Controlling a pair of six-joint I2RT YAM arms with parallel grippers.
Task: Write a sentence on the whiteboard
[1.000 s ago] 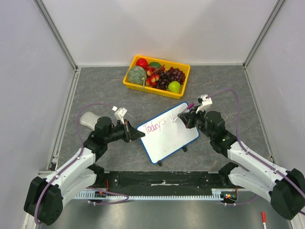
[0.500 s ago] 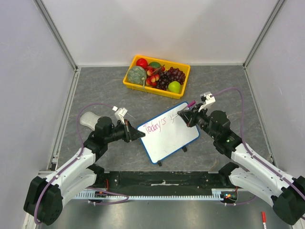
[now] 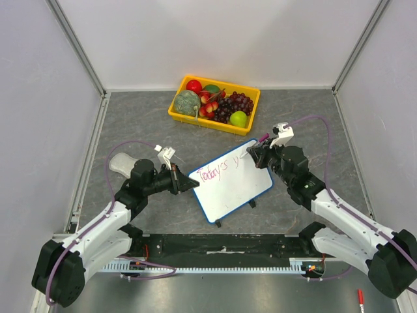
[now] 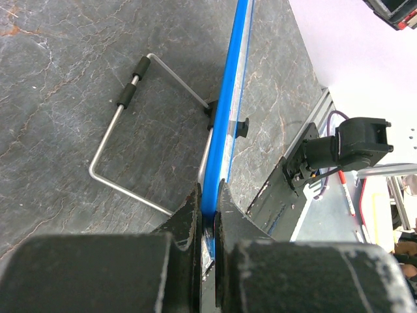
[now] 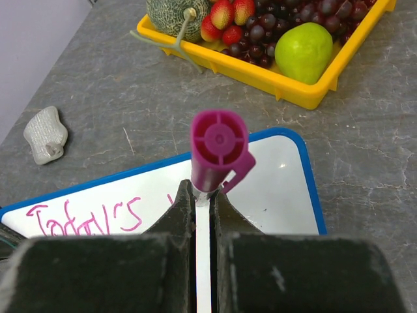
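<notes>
- Two arms meet at a small whiteboard that sits in the middle of the grey table, turned at an angle, with its upper right corner pointing toward the back.
- The left gripper has its fingers pressed together on the board's blue rim at the left edge. In the left wrist view the rim runs straight up from between the two fingers.
- A bent wire stand with black sleeves lies on the table just behind the board, joined to its back near a small black foot.
- The right gripper pinches a marker with a white barrel and a magenta cap end. The cap end faces the wrist camera, and the barrel sits tight between the fingers.
- From above, the marker slants down toward the board's upper right part. Its tip is close to the board, but I cannot tell whether it touches the surface.
- The sentence is pink handwriting along the board's upper edge. It reads "Today's", with a "y" written just beside the marker.
- A yellow fruit basket stands behind the board, apart from it, holding a melon, grapes, a green apple and red fruit.
- A grey lump rests on the table near the left arm's wrist.
- A red pen lies off the table at the bottom right.
</notes>
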